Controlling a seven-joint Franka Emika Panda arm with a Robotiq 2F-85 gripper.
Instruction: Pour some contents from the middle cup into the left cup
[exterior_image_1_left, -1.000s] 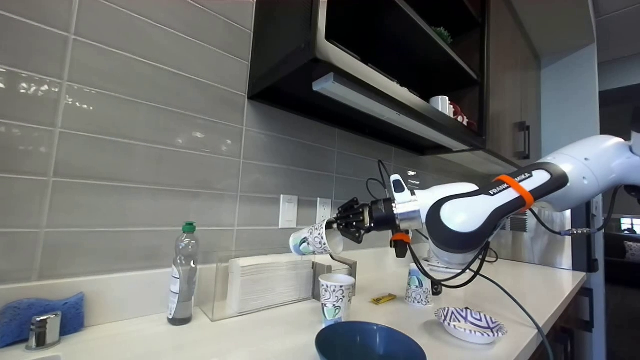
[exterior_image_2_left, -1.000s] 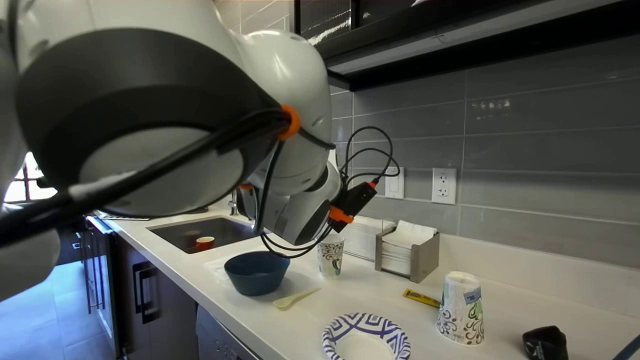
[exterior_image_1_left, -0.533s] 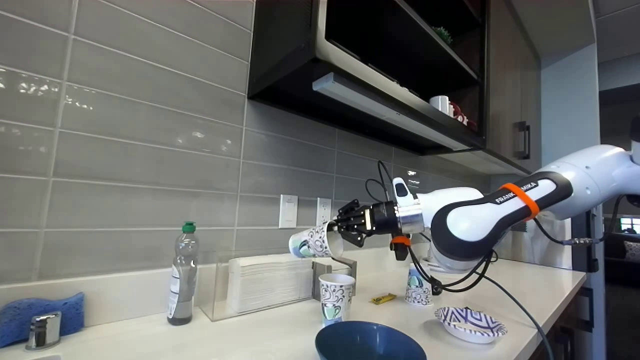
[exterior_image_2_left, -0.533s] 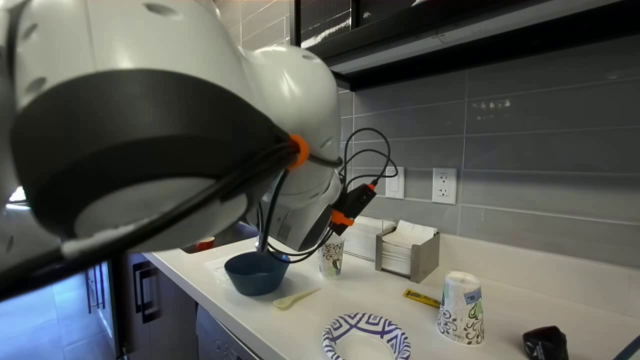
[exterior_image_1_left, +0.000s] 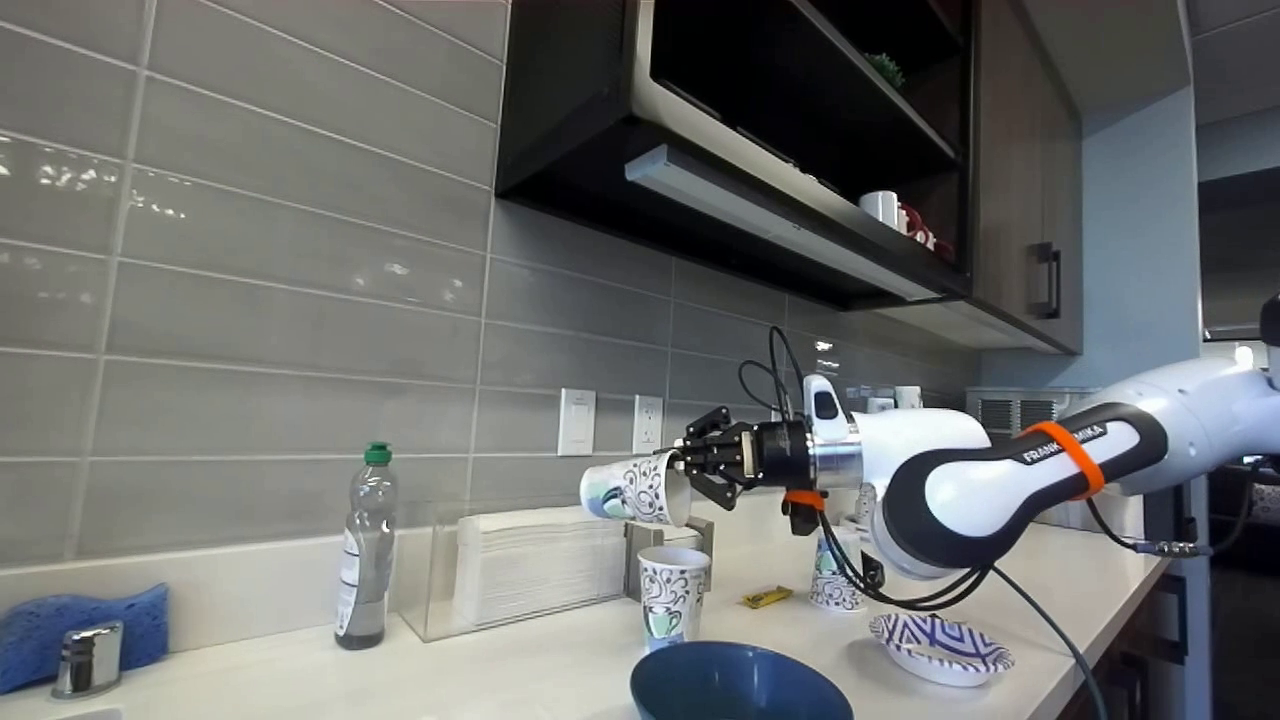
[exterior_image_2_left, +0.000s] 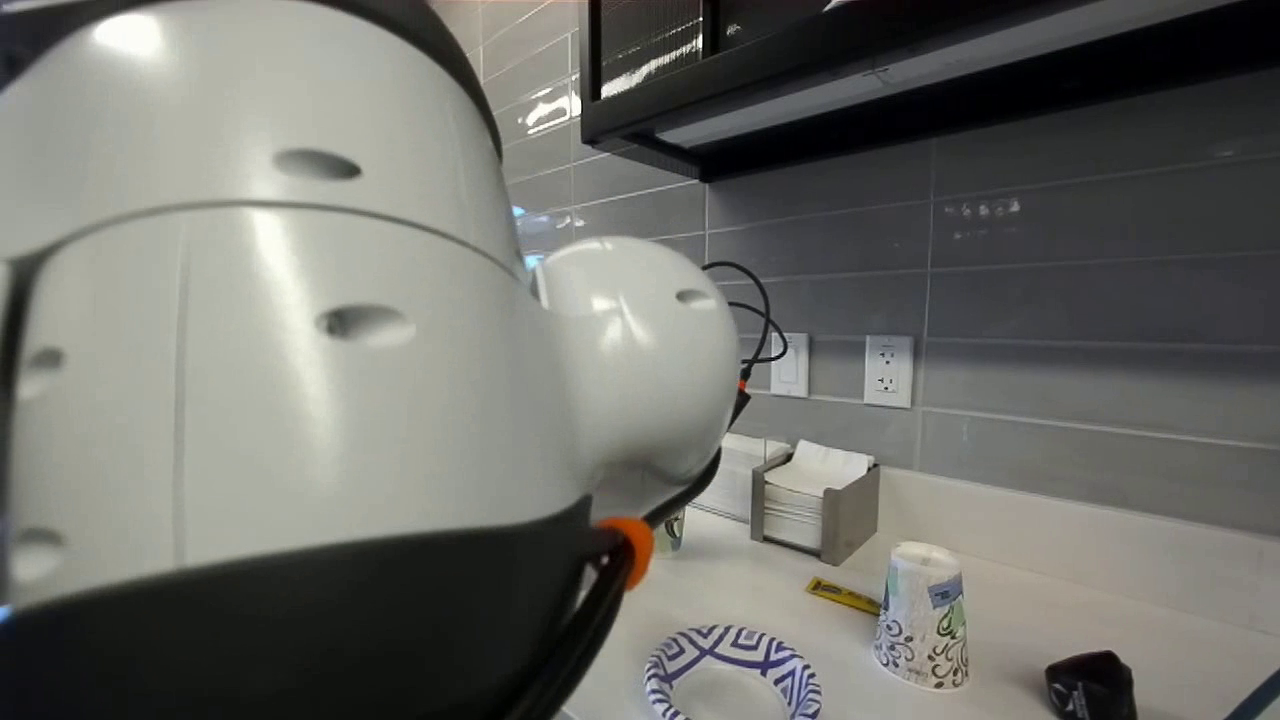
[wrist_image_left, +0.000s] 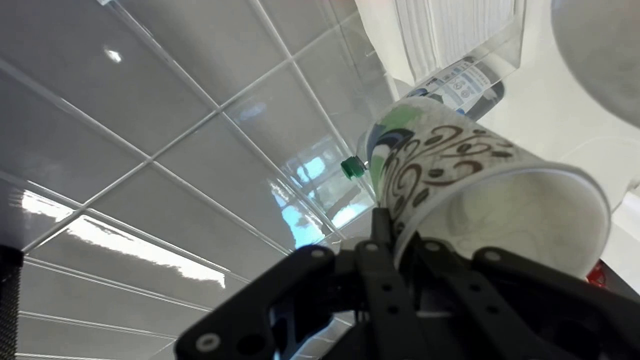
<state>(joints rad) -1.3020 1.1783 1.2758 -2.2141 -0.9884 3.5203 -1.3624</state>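
Wrist view: my gripper (wrist_image_left: 398, 237) pinches the rim of the middle cup (wrist_image_left: 462, 161), one fingertip (wrist_image_left: 382, 225) against the outer wall, the other within the mouth. The cup's long axis runs diagonally across the frame, base to the upper left, mouth to the lower right. The interior shows pale with faint grey streaks; whether these are contents I cannot tell. In an exterior view I hold the same cup aloft on its side, axis close to level: the base points toward the side of the green-capped bottle (exterior_image_1_left: 365, 565), the mouth back toward my gripper and arm (exterior_image_1_left: 965, 505). The left cup (exterior_image_1_left: 672, 598) stands upright on the counter (exterior_image_1_left: 480, 680), mouth upward, just behind the blue bowl (exterior_image_1_left: 740, 682) as seen there. The middle cup lies above it and slightly to its left in that view; I cannot tell whether the two line up in depth. In an exterior view my arm hides all but a sliver of the left cup, and an inverted cup (exterior_image_2_left: 922, 620) stands near the patterned plate (exterior_image_2_left: 745, 648).
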